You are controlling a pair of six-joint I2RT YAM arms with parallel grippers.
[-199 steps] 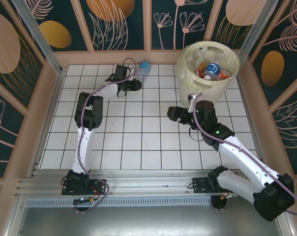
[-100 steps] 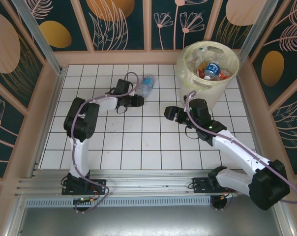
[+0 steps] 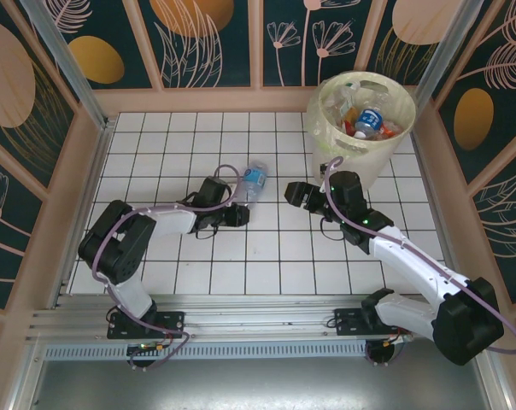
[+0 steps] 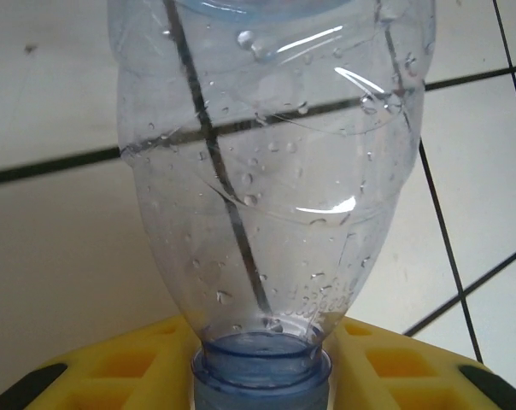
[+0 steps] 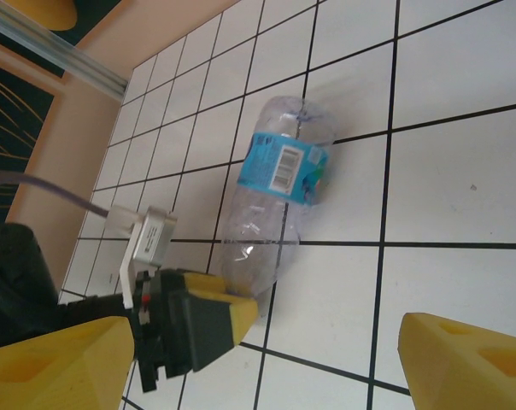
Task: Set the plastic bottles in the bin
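My left pincer [image 3: 235, 213] is clamped on the neck of a clear plastic bottle with a blue label [image 3: 253, 181] — the bottle lies on the white tiled surface [image 3: 266, 252], near its middle. My right pincer [image 3: 295, 194] hovers just beside it, jaws apart and holding nothing, while the round pale cream plastic bin [image 3: 360, 154] — other bottles [image 3: 369, 120] inside — stands at the far right corner.

The bottle [image 5: 275, 188] is clear, with a blue label and a blue neck. The bin [image 3: 343, 158] is pale cream — the bottles inside [image 3: 371, 120] show red, orange and blue. The table [image 3: 266, 256] is white tile with a black grid; the walls [image 3: 198, 43] are dark teal with peach leaves and orange ovals.
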